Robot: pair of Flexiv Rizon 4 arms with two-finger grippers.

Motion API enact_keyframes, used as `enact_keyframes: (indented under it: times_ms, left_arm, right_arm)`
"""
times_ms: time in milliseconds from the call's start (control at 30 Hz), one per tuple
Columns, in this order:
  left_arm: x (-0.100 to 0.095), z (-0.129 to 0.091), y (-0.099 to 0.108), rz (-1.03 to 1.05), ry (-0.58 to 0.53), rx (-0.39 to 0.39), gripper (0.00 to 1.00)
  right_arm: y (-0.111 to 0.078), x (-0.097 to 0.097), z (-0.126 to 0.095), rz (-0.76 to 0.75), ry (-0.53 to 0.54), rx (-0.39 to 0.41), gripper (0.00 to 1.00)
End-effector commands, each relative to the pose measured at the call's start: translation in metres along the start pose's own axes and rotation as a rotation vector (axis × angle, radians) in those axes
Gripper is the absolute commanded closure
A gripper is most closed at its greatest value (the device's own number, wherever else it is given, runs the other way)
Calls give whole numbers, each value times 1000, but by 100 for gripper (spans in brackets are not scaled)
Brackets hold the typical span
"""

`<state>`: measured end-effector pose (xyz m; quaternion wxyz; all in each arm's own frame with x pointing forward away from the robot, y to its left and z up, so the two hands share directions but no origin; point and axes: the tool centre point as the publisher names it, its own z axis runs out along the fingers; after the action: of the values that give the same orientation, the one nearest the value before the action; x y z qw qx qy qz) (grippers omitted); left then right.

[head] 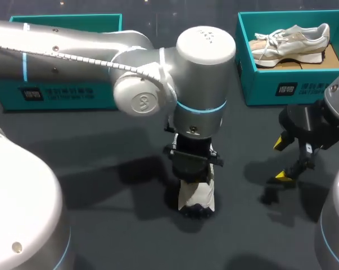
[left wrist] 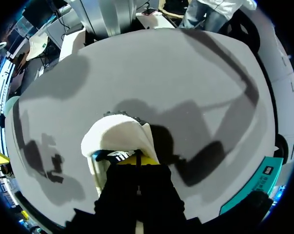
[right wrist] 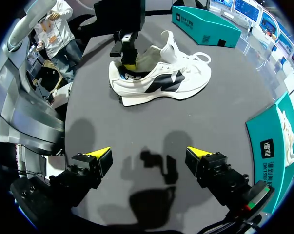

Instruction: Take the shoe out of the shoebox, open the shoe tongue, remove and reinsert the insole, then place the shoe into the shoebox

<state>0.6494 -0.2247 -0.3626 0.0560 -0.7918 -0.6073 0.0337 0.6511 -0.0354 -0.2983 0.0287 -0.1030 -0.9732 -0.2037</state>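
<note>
Two yellow-tipped fingers of the right gripper (right wrist: 148, 153) stand wide apart with nothing between them. It hovers above the table (head: 102, 146) at my right side, and its shadow lies on the dark surface beneath. Ahead of it and well apart, the shoe (right wrist: 161, 80) stands upright on its sole near the middle of the table. It is white with a dark mark along its side, and its laces lie loose over the tongue. The left gripper (right wrist: 129, 61) is down at the heel end of that shoe, at the rim of its opening. Whether it is clamped on the heel or merely resting there cannot be told: its own black body covers the spot in the left wrist view, and the left arm covers it from above. That arm comes in from the left side and reaches to the middle. At the far right of the table the shoebox (head: 259, 84), teal, sits open, with a second shoe (head: 290, 44), pale with white laces, lying inside it on brown card. Another teal box (head: 57, 93) sits at the far left, partly behind the left arm.
</note>
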Motion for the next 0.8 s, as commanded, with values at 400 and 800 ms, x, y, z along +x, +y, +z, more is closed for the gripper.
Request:
enact_keyframes:
  times_ms: [400, 800]
  left_arm:
    - [-16, 31, 33, -93, -28, -13, 100]
    - [-18, -18, 3, -33, -150, -2, 100]
  right_arm:
    - [-1, 2, 0, 0, -3, 1, 0]
    - [-1, 2, 0, 0, -3, 1, 0]
